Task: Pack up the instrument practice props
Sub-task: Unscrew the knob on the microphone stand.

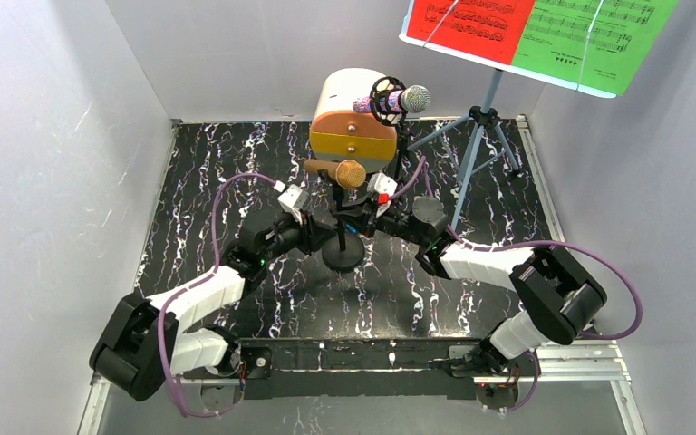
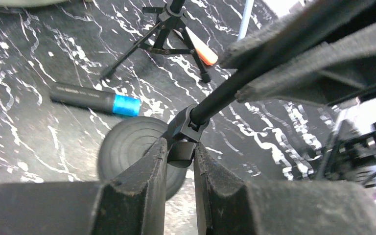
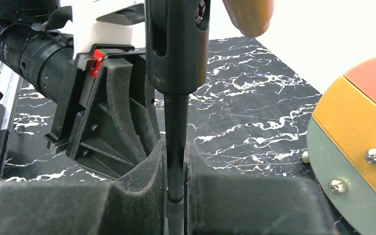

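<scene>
Black marble-look tabletop [image 1: 227, 163] with white veins, plain white walls [image 1: 45, 136] around it, and both arms meet dead centre. The left gripper [image 2: 180, 159] is clamped on the chunky black collar [image 2: 186, 128], partway up the thin black pole [image 2: 225, 95], above the round black disc base [image 2: 127, 147], with a finger snug on either side. The right gripper [image 3: 176, 193] is pinched tight on the same pole higher up, just under the thick black clip holder [image 3: 176, 44]. The pole stands roughly upright off the table. The gold mesh-headed microphone [image 1: 350, 173] sits across its top, long axis about level, head pointing right in the overhead view. Just behind it is the round cream-and-orange drawer cabinet [image 1: 352, 113]. Next to that, the silver-headed purple microphone [image 1: 399, 100] rides in a black ring mount above a small black tripod [image 2: 169, 34], also level with its head to the right. Further right, the pale-blue tripod [image 1: 478, 145] holds the red sheet [image 1: 471, 23] and green sheet [image 1: 598, 36] up high. A black tube with a blue end [image 2: 95, 100] lies flat on the table near the disc base.
</scene>
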Robot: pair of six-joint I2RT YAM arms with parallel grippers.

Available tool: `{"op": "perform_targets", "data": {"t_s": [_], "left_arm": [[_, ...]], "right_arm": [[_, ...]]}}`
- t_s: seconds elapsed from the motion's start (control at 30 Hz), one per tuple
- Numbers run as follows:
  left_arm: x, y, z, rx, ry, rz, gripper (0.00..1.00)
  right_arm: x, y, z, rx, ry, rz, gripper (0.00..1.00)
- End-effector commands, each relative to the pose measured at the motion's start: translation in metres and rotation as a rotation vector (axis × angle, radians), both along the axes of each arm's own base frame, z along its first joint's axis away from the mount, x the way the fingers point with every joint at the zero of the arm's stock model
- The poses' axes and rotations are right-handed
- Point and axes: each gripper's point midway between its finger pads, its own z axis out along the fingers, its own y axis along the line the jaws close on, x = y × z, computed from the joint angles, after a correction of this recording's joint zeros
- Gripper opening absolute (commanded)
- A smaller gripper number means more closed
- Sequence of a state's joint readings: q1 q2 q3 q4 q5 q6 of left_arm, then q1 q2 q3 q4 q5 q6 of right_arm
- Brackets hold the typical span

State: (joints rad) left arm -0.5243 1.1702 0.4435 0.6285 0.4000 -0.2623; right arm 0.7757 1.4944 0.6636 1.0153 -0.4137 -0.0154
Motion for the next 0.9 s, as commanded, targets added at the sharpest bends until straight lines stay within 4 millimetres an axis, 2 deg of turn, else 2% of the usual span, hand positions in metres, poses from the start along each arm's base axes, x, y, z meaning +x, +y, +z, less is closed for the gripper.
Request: {"op": "perform_targets", "data": {"t_s": [0.0,0.33,0.4,0.57,0.77,0.87], "left_arm": [[-0.010,-0.017,0.014,-0.242,0.301,0.025,0.00],[-0.004,-0.007,0.011,-0.602,0.769,0.322,0.00],[-0.002,-0.004,0.016,-0.708,0.850,0.369,0.00],[0.002,0.000,0.023,-0.834,0.947,0.422,0.00],[0.000,-0.001,0.014,-0.896,1.047,0.440,0.00],[-0.002,0.000,0.015,-0.889,1.030,0.434,0.11]], "right_arm": [[-0.023,0.013,-0.016,-0.036,-0.003,0.100,0.01],[-0.024,0.016,-0.021,-0.051,-0.004,0.089,0.01],[-0.023,0.017,-0.022,-0.054,-0.003,0.088,0.01],[-0.022,0.019,-0.022,-0.058,-0.004,0.076,0.01],[-0.019,0.020,-0.026,-0.064,0.007,0.060,0.01],[-0.017,0.020,-0.027,-0.065,0.010,0.051,0.01]]}}
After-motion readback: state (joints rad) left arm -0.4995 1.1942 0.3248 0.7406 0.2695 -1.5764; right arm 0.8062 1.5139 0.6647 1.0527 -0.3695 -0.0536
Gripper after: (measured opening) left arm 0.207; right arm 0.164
